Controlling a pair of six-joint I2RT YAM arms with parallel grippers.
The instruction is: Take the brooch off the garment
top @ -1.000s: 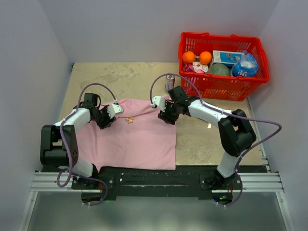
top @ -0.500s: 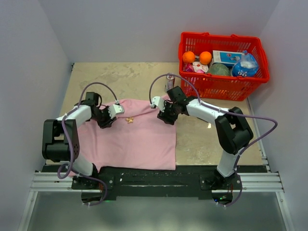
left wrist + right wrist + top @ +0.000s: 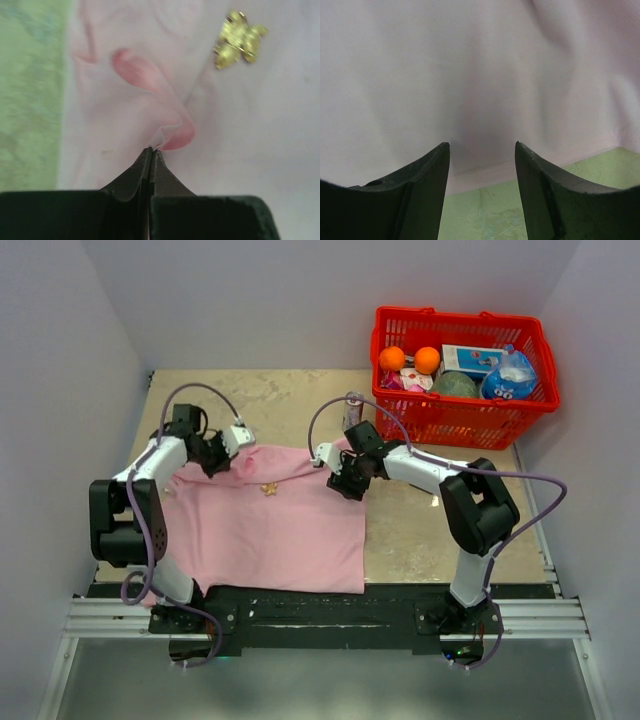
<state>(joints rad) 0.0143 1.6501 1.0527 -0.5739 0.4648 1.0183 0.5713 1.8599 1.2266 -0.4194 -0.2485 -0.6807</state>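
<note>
Gold brooch (image 3: 268, 489) sits pinned on the garment (image 3: 280, 535), upper middle, between the two arms. Left gripper (image 3: 151, 151) is pressed together on a small fold of pink cloth, near the brooch but not on it. Right gripper (image 3: 481, 146) is spread over the garment's far-right edge, holding nothing. Risk: the pinch looks thin. A pull may slip it free, or drag the cloth and carry the brooch off.
</note>
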